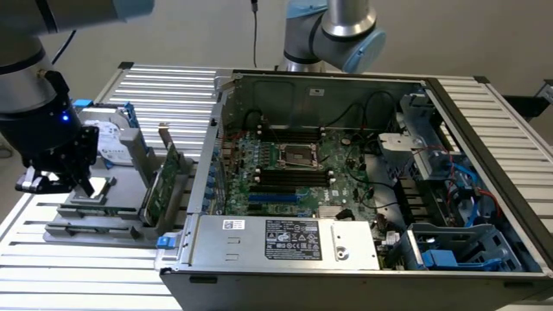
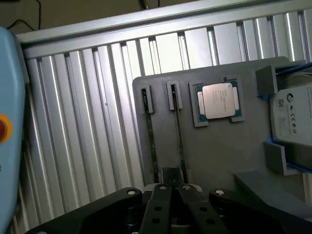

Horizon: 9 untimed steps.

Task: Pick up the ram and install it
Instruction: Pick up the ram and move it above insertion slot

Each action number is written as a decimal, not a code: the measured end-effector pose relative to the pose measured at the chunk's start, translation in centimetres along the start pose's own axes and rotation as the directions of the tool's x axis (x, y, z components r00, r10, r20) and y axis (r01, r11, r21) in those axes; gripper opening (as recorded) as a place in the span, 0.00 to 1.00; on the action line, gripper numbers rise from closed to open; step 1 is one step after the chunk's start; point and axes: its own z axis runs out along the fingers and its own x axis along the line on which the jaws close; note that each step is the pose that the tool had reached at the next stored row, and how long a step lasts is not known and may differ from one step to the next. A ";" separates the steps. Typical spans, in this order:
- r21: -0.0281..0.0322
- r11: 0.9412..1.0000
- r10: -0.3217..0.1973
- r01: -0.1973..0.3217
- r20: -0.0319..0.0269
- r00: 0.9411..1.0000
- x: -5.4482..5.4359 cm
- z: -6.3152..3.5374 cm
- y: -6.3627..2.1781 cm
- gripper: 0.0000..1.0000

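Observation:
Two ram sticks stand edge-on in narrow slots of a grey parts tray (image 2: pixel 214 151): one ram (image 2: pixel 179 136) and a second ram (image 2: pixel 150 141) beside it. My gripper (image 2: pixel 173 187) is shut, its black fingers (image 2: pixel 161 200) pressed together just over the near ends of the sticks. The fingers do not touch a stick. In the exterior view the gripper (image 1: pixel 84 189) hangs low over the tray (image 1: pixel 103 223) at the exterior view's left. The black memory slots (image 1: pixel 294 175) lie on the motherboard inside the open computer case.
On the tray also sit a square silver processor (image 2: pixel 218 100), a hard drive (image 2: pixel 292 112) and an upright green expansion card (image 1: pixel 164 184) between gripper and case. The open case (image 1: pixel 285 243) fills the slatted table's middle. A light-blue device with a red button (image 2: pixel 9 122) lies beside the tray.

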 end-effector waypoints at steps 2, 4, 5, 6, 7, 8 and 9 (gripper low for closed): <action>0.004 1.000 -0.020 0.020 -0.001 1.000 0.0 0.14 0.04 0.11; 0.014 0.999 -0.029 0.029 0.000 1.000 0.0 0.34 0.25 0.11; 0.019 0.999 -0.029 0.029 0.001 1.000 0.1 0.37 0.46 0.11; 0.022 0.999 -0.030 0.030 0.001 1.000 0.2 0.39 0.65 0.11; 0.022 0.999 -0.031 0.031 0.001 1.000 0.2 0.40 0.73 0.11; 0.022 0.999 -0.032 0.032 0.001 0.999 0.3 0.39 0.79 0.11; 0.022 0.999 -0.032 0.032 0.001 0.999 0.4 0.41 0.81 0.12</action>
